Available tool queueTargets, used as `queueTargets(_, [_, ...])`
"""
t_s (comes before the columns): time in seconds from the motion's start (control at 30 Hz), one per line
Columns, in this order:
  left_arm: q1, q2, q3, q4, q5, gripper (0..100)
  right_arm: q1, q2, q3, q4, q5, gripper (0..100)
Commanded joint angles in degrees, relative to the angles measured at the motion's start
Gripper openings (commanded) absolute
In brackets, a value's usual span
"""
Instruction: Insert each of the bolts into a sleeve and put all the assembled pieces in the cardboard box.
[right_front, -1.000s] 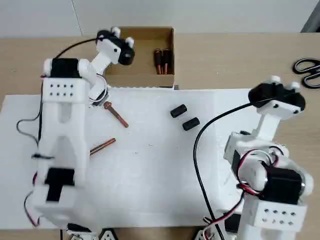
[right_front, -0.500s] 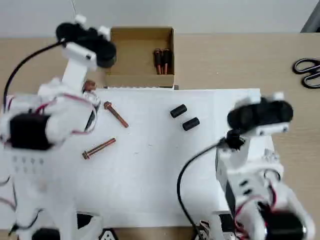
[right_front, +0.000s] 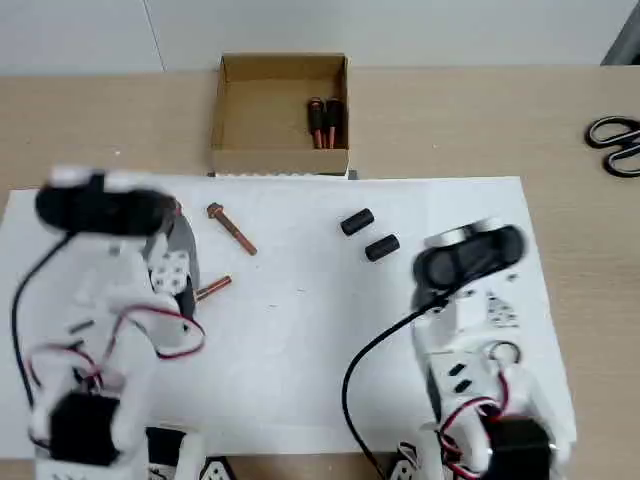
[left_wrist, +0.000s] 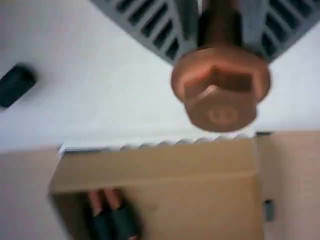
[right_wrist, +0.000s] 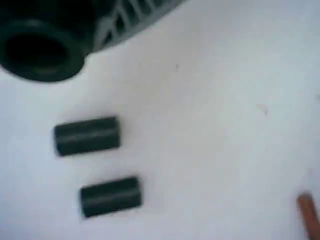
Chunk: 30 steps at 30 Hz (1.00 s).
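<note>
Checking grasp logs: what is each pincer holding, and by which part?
Left pincer grips a copper bolt by its shank, head free. Right pincer appears to hold a black sleeve by its side, open end free.

A lab bench: wooden table (right_front: 450, 120), white sheet (right_front: 300, 340), scissors (right_front: 615, 145).

The wooden table (right_front: 450, 110) in front of me carries a white sheet (right_front: 300, 340) over its near part. A cardboard box (right_front: 228, 120) sits at the sheet's far edge, and scissors (right_front: 615, 145) lie on bare wood far to my right. On the sheet lie the far sleeve (right_front: 357, 222) and near sleeve (right_front: 382, 247), just beside each other, and to my left the far bolt (right_front: 232, 229) and the partly hidden near bolt (right_front: 213, 289).
</note>
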Motion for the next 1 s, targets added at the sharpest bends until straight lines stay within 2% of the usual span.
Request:
queueTargets(0.0, [3.3, -12.1, 12.3, -6.3, 9.2, 0, -6.7, -3.1, 3.6, -3.6, -0.5, 0.2])
queueTargets(0.17, [7.6, -23.7, 22.1, -7.8, 23.1, 0, -17.8, -5.9, 10.1, -10.7, -3.1, 0.2])
queueTargets(0.33, [8.9, -28.6, 24.1, -7.8, 24.9, 0, -24.5, -6.7, 14.9, -13.6, -3.1, 0.2])
queueTargets(0.5, [8.9, -28.4, 24.0, -7.9, 31.1, 0, -31.4, -6.7, 17.1, -14.0, -3.3, 0.2])
queueTargets(0.7, [9.8, -28.3, 24.1, -7.9, 33.6, 0, -33.3, -6.7, 19.6, -19.0, -3.3, 0.2])
queueTargets(0.97, [20.0, -28.3, 24.2, -7.9, 33.8, 0, -33.4, -6.6, 23.9, -24.8, -3.1, 0.2])
